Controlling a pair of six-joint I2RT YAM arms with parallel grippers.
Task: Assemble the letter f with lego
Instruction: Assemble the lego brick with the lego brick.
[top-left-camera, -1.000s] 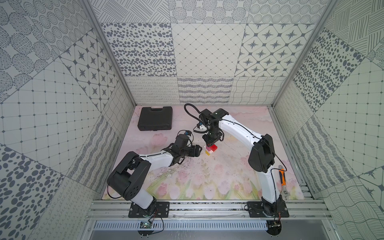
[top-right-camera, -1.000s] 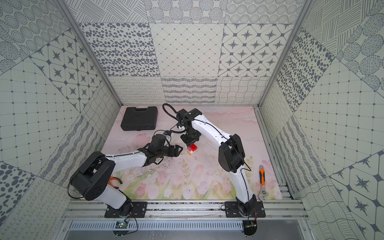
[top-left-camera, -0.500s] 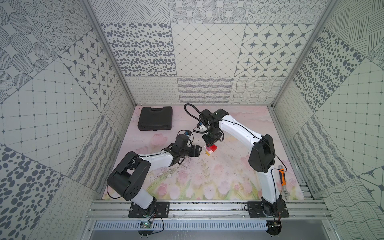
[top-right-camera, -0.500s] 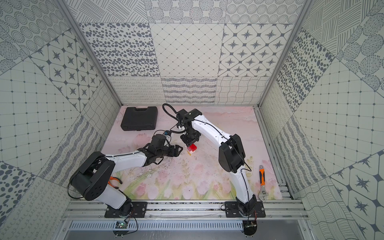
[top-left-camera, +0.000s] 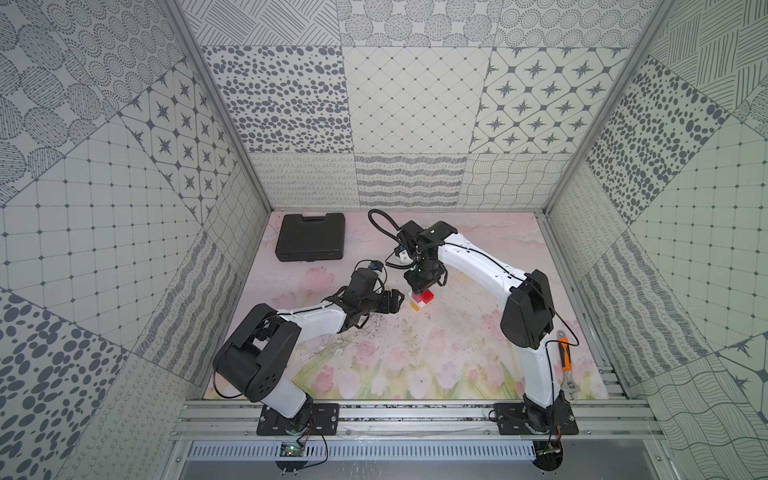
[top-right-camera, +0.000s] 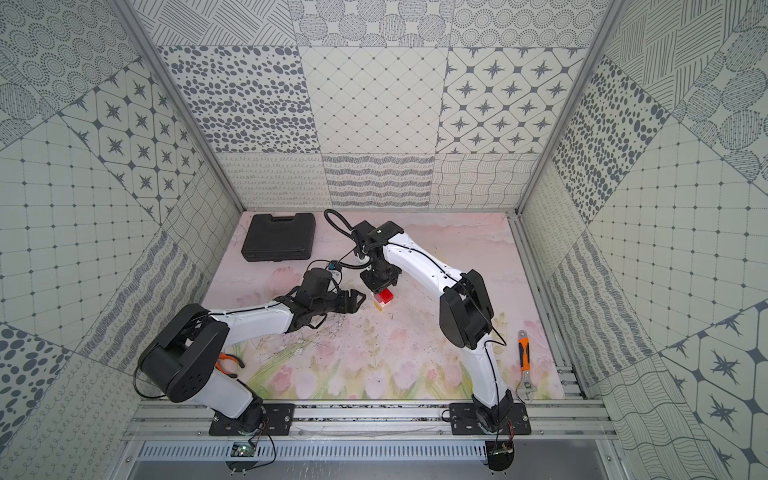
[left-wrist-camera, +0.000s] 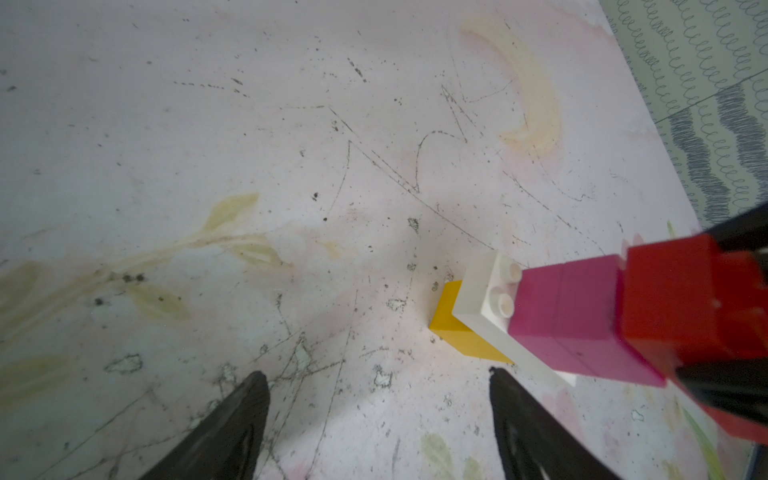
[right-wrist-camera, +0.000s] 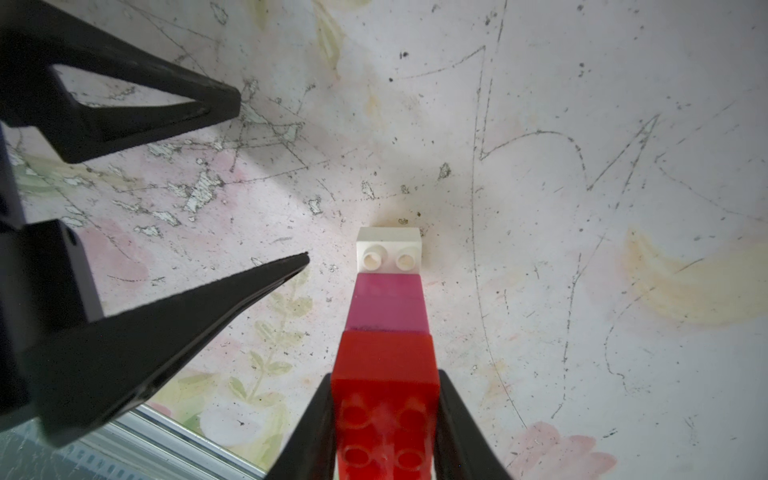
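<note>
The letter f (top-left-camera: 422, 300) (top-right-camera: 384, 300) stands upright on the flowered mat near its middle. In the left wrist view it shows a yellow foot (left-wrist-camera: 457, 328), a white crossbar (left-wrist-camera: 482, 307), a pink stem (left-wrist-camera: 573, 316) and a red top bar (left-wrist-camera: 681, 307). My right gripper (top-left-camera: 422, 286) (right-wrist-camera: 385, 374) comes down from above and is shut on the red top bar (right-wrist-camera: 386, 390). My left gripper (top-left-camera: 399, 300) (left-wrist-camera: 376, 374) lies low just left of the stack, open, with only bare mat between its fingers. One fingertip (left-wrist-camera: 496, 374) is close to the yellow foot.
A black plastic case (top-left-camera: 311, 242) lies at the back left of the mat. An orange-handled wrench (top-left-camera: 564, 361) rests by the right wall near the front. Orange-handled pliers (top-right-camera: 226, 361) lie under my left arm's elbow. Patterned walls enclose three sides.
</note>
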